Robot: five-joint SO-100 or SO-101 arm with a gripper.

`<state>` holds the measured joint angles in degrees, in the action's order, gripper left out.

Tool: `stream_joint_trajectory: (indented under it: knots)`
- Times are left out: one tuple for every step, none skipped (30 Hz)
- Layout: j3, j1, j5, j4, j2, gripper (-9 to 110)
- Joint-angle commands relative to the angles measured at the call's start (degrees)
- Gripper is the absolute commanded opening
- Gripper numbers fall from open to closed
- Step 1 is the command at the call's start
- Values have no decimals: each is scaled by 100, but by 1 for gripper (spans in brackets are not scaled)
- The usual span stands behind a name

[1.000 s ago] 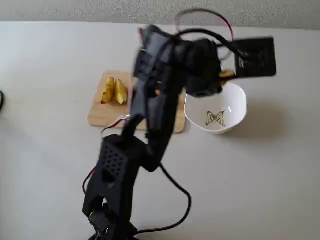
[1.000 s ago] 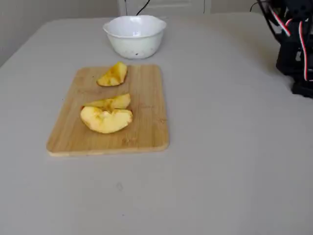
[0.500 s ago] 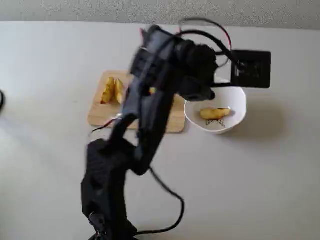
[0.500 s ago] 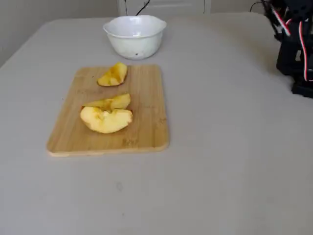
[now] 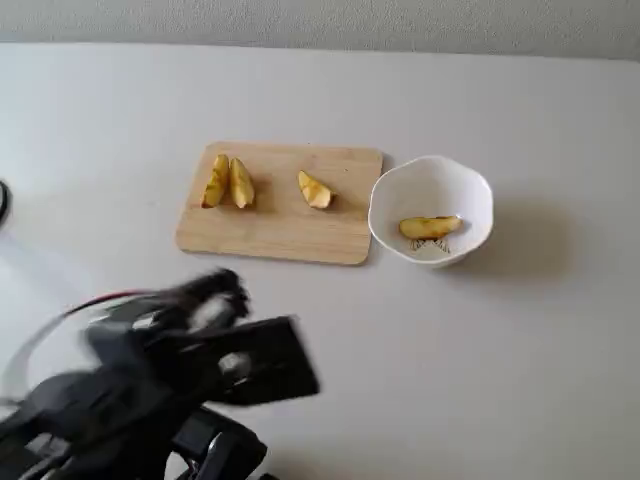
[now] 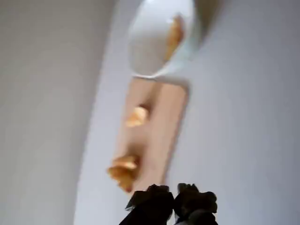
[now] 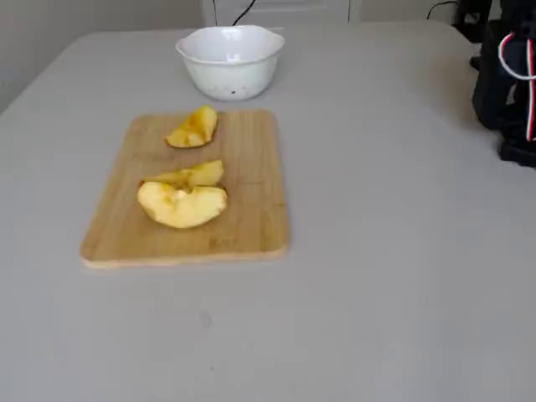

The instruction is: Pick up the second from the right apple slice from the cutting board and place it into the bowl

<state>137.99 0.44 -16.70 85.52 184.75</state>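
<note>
The wooden cutting board (image 5: 285,232) (image 7: 251,226) (image 6: 161,131) lies mid-table with three apple slices on it. In a fixed view two slices lie side by side at the board's left, one (image 5: 215,182) and the other (image 5: 241,184), and a single slice (image 5: 315,190) lies nearer the bowl. The white bowl (image 5: 430,180) (image 7: 230,60) (image 6: 150,42) stands just off the board's end and holds one slice (image 5: 430,227). My gripper (image 6: 174,202) shows at the bottom of the blurred wrist view, fingers together and empty, short of the board. The arm (image 5: 180,370) is a motion-blurred shape at lower left.
The arm's base and red-and-white cables (image 7: 511,84) stand at the right edge of a fixed view. A wall runs along the far side of the table (image 5: 520,330), which is pale grey.
At the right edge, the arm's upper part and cables have shifted slightly but are still in frame. Board, slices and bowl have not moved.
</note>
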Motion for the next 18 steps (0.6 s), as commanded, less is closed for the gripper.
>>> stream_joint_trajectory:
  knots:
    - [1846,413,149,-387,378,0]
    - [2127,475,176,-527,378,0]
    - [2382,536,220,-677,369,0]
    - [2654,615,281,-835,369,0]
    - [2927,642,290,-932,369,0]
    - [3190,633,299,-976,369,0]
    - [3199,677,413,-993,360,0]
    - [3199,694,483,-993,360,0]
    - [3199,703,536,-993,360,0]
    - [3199,703,545,-993,360,0]
    - [3199,686,527,-993,360,0]
    - [3199,650,510,-993,360,0]
    - [3199,633,492,-993,360,0]
    - [3199,633,492,-993,360,0]
    - [3199,633,492,-993,360,0]
    - [3199,633,492,-993,360,0]
    - [3199,633,492,-993,360,0]
    - [3199,633,492,-993,360,0]
